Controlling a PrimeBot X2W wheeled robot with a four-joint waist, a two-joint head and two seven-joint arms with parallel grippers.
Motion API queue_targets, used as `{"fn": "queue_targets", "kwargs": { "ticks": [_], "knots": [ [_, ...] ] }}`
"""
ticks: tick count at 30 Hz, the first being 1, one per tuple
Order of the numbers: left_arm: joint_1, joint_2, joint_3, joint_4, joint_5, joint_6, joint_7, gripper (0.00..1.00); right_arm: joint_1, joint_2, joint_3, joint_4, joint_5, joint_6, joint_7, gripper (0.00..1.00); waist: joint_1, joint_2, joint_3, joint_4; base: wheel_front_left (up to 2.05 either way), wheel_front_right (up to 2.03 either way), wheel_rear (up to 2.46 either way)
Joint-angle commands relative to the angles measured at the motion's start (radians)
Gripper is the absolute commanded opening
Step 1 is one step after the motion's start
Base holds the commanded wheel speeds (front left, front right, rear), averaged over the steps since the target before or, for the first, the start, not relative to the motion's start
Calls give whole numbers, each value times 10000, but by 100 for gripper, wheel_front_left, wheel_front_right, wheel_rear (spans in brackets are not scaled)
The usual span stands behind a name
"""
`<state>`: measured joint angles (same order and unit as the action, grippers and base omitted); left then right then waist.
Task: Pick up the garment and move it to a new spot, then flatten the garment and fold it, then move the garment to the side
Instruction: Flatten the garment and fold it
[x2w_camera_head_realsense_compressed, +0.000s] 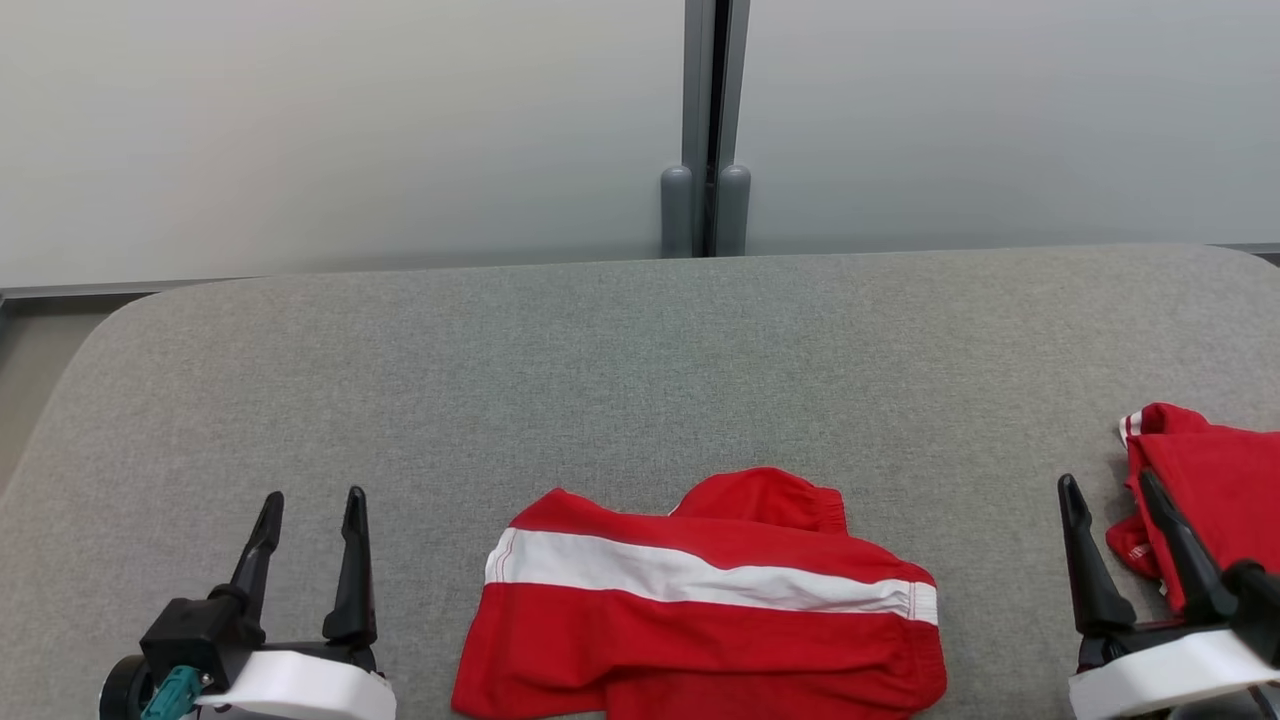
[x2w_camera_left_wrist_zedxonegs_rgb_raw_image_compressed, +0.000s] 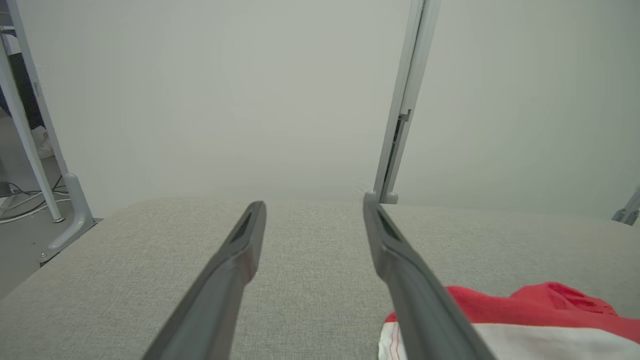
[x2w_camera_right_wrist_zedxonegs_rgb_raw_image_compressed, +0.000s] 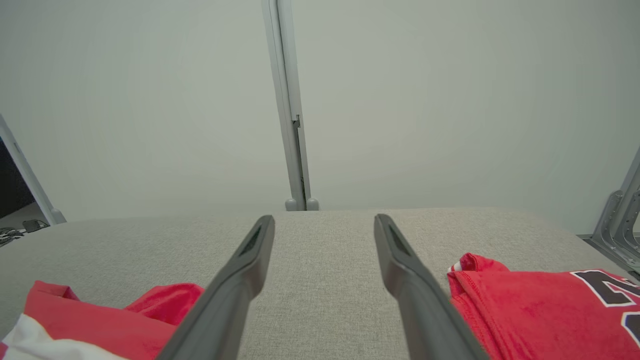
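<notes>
Frosted pale wall panels (x2w_camera_head_realsense_compressed: 300, 130) are seen behind, joined by a grey metal post (x2w_camera_head_realsense_compressed: 708, 120). A grey woven fabric surface (x2w_camera_head_realsense_compressed: 640, 360) with rounded corners is spread below them. The garment (x2w_camera_head_realsense_compressed: 700, 610), red smooth knit with a broad white stripe, is laid near the front edge at centre, partly flattened and cut off by the bottom of the head view. Its long axis is run left to right, the stripe is slanted slightly down toward the right, and a gathered seam is seen at the right end. It is placed between both claws, touched by neither. A second red garment (x2w_camera_head_realsense_compressed: 1210, 480), folded and marked with black lettering, is seen just beside the right gripper (x2w_camera_head_realsense_compressed: 1108, 478). The left gripper (x2w_camera_head_realsense_compressed: 313, 493) is held over bare fabric. Both claws are spread wide, nothing grasped.
</notes>
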<state>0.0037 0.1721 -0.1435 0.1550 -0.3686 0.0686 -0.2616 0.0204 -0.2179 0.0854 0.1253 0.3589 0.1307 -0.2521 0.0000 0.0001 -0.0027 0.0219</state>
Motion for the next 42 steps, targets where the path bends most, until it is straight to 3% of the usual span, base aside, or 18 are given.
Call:
{"fn": "queue_targets", "kwargs": {
  "ticks": [1,14,28,32,39,42],
  "knots": [
    [56,-3,88,78,151,-93,-40,100,-184,-112,9,40,-110,2,-93,100,0,-1,0,-18,0,0,0],
    [-186,-597,893,430,996,-820,-42,100,-472,-196,36,47,-113,2,-146,100,0,-1,50,-20,0,0,0],
    [-266,-757,1033,897,1126,-1149,-9,100,-369,-291,124,123,154,2,-12,100,0,-1,96,-156,0,0,0],
    [-398,-774,896,1083,676,-1406,725,100,-216,-613,535,-96,792,2,764,100,0,-1,135,-191,0,0,0],
    [-571,-388,334,877,-201,-1823,3352,100,258,-1452,1869,-725,2727,4,2943,100,0,-1,314,-292,0,0,0],
    [-621,-259,160,728,-489,-1889,3930,100,249,-1611,2197,-903,3122,2,3278,100,0,-1,400,-335,0,0,0]
  ]
}}
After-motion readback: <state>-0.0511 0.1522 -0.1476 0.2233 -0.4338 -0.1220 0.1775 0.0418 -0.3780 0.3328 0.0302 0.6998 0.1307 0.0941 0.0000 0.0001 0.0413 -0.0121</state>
